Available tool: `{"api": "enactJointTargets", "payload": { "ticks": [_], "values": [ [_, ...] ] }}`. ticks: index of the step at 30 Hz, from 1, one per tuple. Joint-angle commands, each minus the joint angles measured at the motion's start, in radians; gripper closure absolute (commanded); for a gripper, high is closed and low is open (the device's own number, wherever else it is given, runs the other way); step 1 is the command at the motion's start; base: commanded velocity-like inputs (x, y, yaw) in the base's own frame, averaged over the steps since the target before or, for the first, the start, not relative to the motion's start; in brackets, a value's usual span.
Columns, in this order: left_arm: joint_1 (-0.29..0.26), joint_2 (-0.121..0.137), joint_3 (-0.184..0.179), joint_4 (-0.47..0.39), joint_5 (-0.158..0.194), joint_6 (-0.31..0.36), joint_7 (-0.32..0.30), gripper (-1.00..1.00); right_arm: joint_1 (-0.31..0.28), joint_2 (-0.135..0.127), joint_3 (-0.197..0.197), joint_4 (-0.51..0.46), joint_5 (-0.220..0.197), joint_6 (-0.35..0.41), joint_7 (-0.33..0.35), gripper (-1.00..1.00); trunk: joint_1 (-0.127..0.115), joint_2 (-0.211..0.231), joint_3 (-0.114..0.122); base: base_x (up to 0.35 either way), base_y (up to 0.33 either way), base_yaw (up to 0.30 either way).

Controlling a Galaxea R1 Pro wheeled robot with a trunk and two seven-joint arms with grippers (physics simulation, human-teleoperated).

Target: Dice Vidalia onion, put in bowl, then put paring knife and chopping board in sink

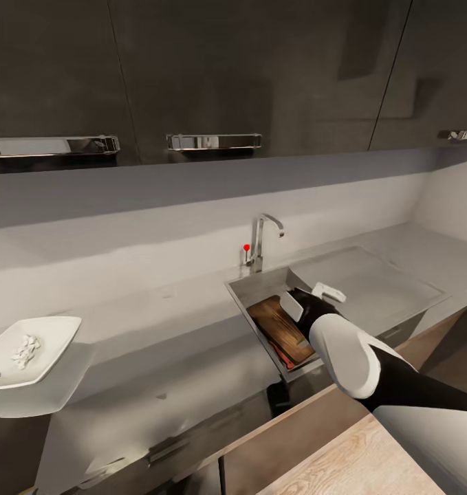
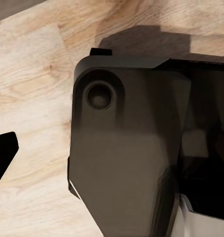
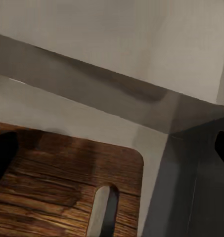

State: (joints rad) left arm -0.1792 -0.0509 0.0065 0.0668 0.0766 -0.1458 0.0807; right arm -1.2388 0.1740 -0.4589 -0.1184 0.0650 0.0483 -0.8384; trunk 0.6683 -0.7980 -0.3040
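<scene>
Dark upper cabinets (image 1: 261, 69) with chrome handles (image 1: 214, 141), grey backsplash (image 1: 157, 206), pale wood-plank tabletop (image 2: 32, 59)

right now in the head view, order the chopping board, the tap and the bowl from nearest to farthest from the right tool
1. chopping board: in the sink, directly under the right tool.
2. tap: behind the sink, at the basin's back edge.
3. bowl: far off on the left end of the countertop, holding the diced onion.
</scene>
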Motion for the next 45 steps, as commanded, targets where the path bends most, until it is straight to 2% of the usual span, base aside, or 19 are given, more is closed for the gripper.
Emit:
{"api": "enactJointTargets", "payload": {
  "ticks": [1,3,5,7,8,12,13,15,18,19,21,23,27,33,39,40,42,45],
  "values": [
    [-0.002,0.003,0.001,0.004,0.008,-0.012,0.001,-1.0,-0.001,0.001,0.0,-0.002,0.007,0.005,-0.001,-1.0,0.0,-0.001,-0.001,0.0,0.0,0.0],
    [-0.002,0.007,0.002,0.003,0.008,-0.017,0.001,-1.0,-0.001,0.001,0.005,-0.003,0.007,0.006,0.013,-1.0,0.0,-0.001,-0.001,0.0,0.0,0.0],
    [-0.002,0.01,0.003,0.003,0.008,-0.031,0.002,-1.0,-0.001,0.001,0.024,-0.004,0.012,0.01,0.112,-1.0,0.0,-0.001,-0.001,0.0,0.0,0.0],
    [-0.001,0.011,0.003,0.002,0.008,-0.047,0.004,-1.0,0.0,0.001,0.078,-0.004,0.029,0.023,0.248,-1.0,0.0,-0.001,-0.001,0.0,0.0,0.0],
    [-0.001,0.011,0.004,0.002,0.008,-0.05,0.004,-1.0,0.0,0.001,0.088,-0.004,0.031,0.025,0.269,-1.0,0.0,-0.001,-0.001,0.0,0.0,0.0],
    [-0.001,0.011,0.003,0.002,0.008,-0.095,0.005,-1.0,0.0,0.001,0.133,-0.001,0.039,0.03,0.424,-1.0,0.0,-0.001,-0.001,0.0,0.0,0.0],
    [-0.001,0.011,0.002,0.002,0.008,-0.128,0.005,-1.0,0.0,-0.013,0.139,-0.001,0.041,0.032,0.507,-1.0,0.0,-0.001,-0.001,0.0,0.0,0.0],
    [-0.002,0.011,0.002,0.002,0.008,-0.149,0.005,-1.0,-0.001,-0.036,0.148,-0.001,0.051,0.047,0.58,-1.0,0.0,-0.001,-0.001,0.0,0.0,0.0],
    [-0.001,0.011,0.002,0.002,0.008,-0.159,0.005,-1.0,0.0,-0.069,0.166,-0.002,0.077,0.11,0.664,-1.0,0.0,-0.001,-0.001,0.0,0.0,0.0],
    [-0.002,0.013,0.002,0.003,0.008,-0.162,0.005,-1.0,0.001,-0.09,0.172,-0.003,0.089,0.148,0.729,-1.0,0.0,-0.001,-0.001,0.0,0.0,0.0],
    [-0.001,0.019,0.001,0.003,0.008,-0.163,0.005,-1.0,0.0,-0.111,0.176,-0.004,0.096,0.174,0.797,-1.0,0.0,-0.001,-0.001,0.0,0.0,0.0],
    [-0.001,0.022,0.001,0.004,0.008,-0.164,0.005,-1.0,0.0,-0.122,0.178,-0.004,0.099,0.186,0.83,-1.0,0.0,-0.001,-0.001,0.0,0.0,0.0],
    [-0.001,0.024,0.002,0.002,0.008,-0.169,0.006,-1.0,0.0,-0.129,0.184,-0.004,0.108,0.197,0.85,-1.0,0.0,-0.001,-0.001,0.0,0.0,0.0],
    [-0.001,0.021,0.001,0.002,0.008,-0.176,0.007,-1.0,0.0,-0.132,0.207,-0.004,0.175,0.199,0.855,-1.0,0.0,-0.001,-0.001,0.0,0.0,0.0],
    [-0.001,0.019,0.001,0.002,0.008,-0.177,0.007,-1.0,0.0,-0.134,0.211,-0.024,0.192,0.214,0.899,-1.0,0.0,-0.001,-0.001,0.0,0.0,0.0],
    [-0.001,0.019,0.0,0.002,0.008,-0.177,0.007,-1.0,0.001,-0.136,0.211,-0.032,0.193,0.229,0.918,-1.0,0.0,-0.001,-0.001,0.0,0.0,0.0],
    [-0.001,0.018,0.0,0.002,0.008,-0.177,0.007,-1.0,0.0,-0.154,0.212,-0.055,0.194,0.27,0.997,-1.0,0.0,-0.001,-0.001,-0.013,0.0,0.0],
    [-0.001,0.016,0.0,0.002,0.008,-0.177,0.007,-1.0,0.001,-0.196,0.212,-0.079,0.194,0.306,1.147,-1.0,0.0,-0.001,-0.001,-0.169,0.0,0.0]
  ]
}}
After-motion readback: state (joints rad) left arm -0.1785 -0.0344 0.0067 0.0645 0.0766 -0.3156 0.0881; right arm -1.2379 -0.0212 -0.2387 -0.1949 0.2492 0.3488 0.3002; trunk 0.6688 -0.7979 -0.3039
